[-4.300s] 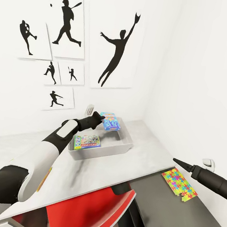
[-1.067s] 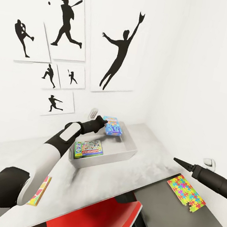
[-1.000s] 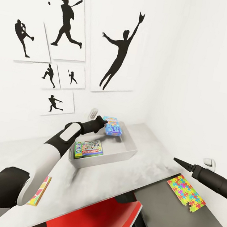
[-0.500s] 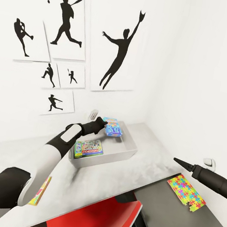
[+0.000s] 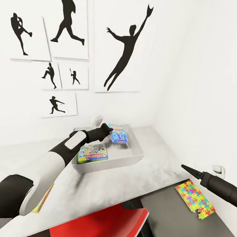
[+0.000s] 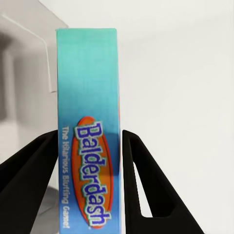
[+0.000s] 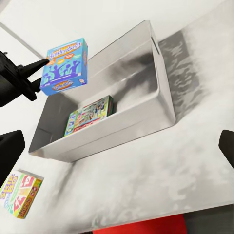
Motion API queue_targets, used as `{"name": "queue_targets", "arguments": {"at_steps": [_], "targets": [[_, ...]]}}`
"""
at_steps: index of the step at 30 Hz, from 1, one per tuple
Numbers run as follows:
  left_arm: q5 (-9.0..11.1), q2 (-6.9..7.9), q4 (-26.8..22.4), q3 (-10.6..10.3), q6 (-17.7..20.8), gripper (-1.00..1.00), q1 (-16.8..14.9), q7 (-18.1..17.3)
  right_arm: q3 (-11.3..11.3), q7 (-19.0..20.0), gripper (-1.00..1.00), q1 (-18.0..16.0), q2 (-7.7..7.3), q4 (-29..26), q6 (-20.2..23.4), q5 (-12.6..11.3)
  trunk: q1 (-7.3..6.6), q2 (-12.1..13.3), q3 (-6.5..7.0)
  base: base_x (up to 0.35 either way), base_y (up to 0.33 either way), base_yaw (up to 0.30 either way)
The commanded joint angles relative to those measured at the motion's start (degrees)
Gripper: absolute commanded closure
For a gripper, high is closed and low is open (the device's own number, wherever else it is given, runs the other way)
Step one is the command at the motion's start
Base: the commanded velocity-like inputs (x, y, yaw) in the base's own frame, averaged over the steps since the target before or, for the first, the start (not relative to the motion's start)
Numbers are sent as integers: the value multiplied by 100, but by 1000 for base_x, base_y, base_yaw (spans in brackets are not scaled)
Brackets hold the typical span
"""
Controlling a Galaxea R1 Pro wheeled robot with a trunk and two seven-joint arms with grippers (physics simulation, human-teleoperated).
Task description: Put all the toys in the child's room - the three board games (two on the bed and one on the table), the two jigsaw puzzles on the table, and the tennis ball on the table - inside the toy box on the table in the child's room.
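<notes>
Head view: left claw (image 5: 109, 131) gripped the blue board game (image 5: 117, 133) by one end, holding it above the toy box (image 5: 137, 156), presumably for a clear drop. Monopoly box (image 5: 94, 153) lay flat inside. Right claw (image 5: 184, 167) hovered over the dark worktop (image 5: 176, 235) near a jigsaw puzzle (image 5: 195, 199); its opening could not be judged.

Left wrist view: both fingers (image 6: 29, 180) pressed the box's broad faces.

Right wrist view: third board game (image 7: 20, 193) lay on the pale worktop (image 7: 161, 180) beside the toy box, not yet stowed.
</notes>
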Motion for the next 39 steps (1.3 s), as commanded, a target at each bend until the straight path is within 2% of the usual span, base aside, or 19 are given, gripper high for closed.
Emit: {"name": "queue_targets", "arguments": {"at_steps": [1, 14, 39], "targets": [[26, 0, 7, -7, 8, 100, -6, -13, -6, 38, -100, -7, 0, 0, 23, 26, 3, -12, -20, 0, 0, 0], [41, 3, 15, -3, 12, 100, -6, -26, -6, 41, -100, -7, 0, 0, 23, 26, 3, -12, -109, 0, 0, 0], [52, 30, 16, 3, 21, 100, -6, -29, -6, 45, -100, 2, 0, 0, 23, 26, 3, -12, -123, 0, 0, -42]]}}
